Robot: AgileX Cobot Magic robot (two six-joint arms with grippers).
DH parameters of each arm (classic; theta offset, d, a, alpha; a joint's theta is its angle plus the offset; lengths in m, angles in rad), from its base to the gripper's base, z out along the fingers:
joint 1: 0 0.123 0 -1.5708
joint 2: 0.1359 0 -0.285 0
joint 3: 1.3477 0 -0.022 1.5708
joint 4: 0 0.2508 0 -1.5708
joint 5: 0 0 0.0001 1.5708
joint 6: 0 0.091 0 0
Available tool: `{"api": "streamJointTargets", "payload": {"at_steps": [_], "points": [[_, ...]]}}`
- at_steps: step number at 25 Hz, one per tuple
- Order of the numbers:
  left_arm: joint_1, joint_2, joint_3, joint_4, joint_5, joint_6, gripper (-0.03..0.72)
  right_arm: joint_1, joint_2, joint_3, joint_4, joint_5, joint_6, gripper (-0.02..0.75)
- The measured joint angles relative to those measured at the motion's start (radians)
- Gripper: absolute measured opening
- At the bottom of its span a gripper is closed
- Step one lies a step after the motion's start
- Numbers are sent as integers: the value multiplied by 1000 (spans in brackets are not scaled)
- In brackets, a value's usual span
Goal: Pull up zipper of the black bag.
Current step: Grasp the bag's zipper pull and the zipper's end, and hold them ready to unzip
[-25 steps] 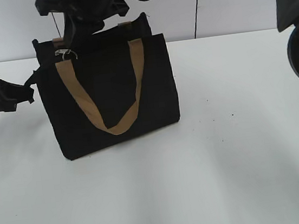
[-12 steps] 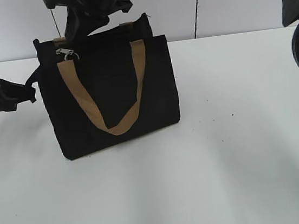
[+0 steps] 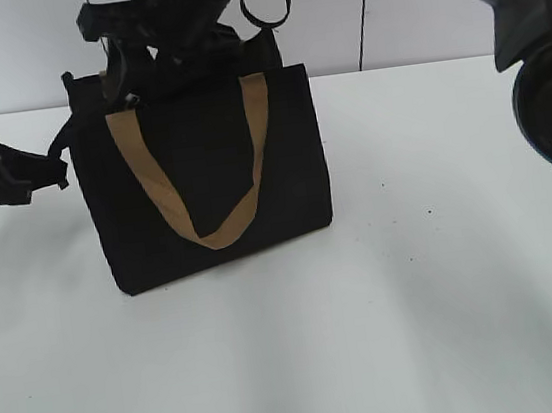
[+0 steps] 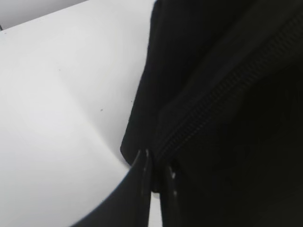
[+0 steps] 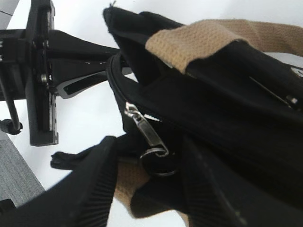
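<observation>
Hanging silver zipper (image 5: pixel 150 138) with ring on black bag (image 3: pixel 214 174), between spread right end effector (image 5: pixel 147 184) fingers.

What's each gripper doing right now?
Left gripper: shut on the black bag, pinching its corner fabric.
Right gripper: open, fingers either side of the zipper, not yet gripping.

From the exterior view, the right gripper (image 3: pixel 129 78) covers part of the top edge of the black bag (image 3: pixel 212 174), so the zipper behind it can barely be seen there. The left gripper (image 3: pixel 55 171) is dark against the bag's side; its fingertips merge with the fabric. In the left wrist view, the left gripper's fingers (image 4: pixel 142 175) are blurred and cut off by the bottom edge. In the right wrist view, the ring of the zipper (image 5: pixel 147 135) hangs between fingers cropped at the bottom edge.
</observation>
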Motion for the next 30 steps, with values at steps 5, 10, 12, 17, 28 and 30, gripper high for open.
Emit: {"api": "streamJointTargets", "payload": {"at_steps": [5, 10, 12, 17, 28, 30], "points": [[0, 0, 0, 0, 4, 0, 23, 7, 17, 0, 0, 0, 10, 323], [0, 0, 0, 0, 25, 0, 23, 8, 24, 0, 1, 0, -34, 72], [0, 0, 0, 0, 26, 0, 23, 8, 23, 0, 4, 0, -60, 21], [0, 0, 0, 12, 20, 0, 23, 6, -9, 0, -17, 2, -75, 10], [-1, -1, 0, 41, -4, 0, 23, -11, -59, 0, -128, 6, -76, -11], [-1, -1, 0, 44, -24, 0, 23, -11, -60, 0, -182, 7, -77, -11]]}}
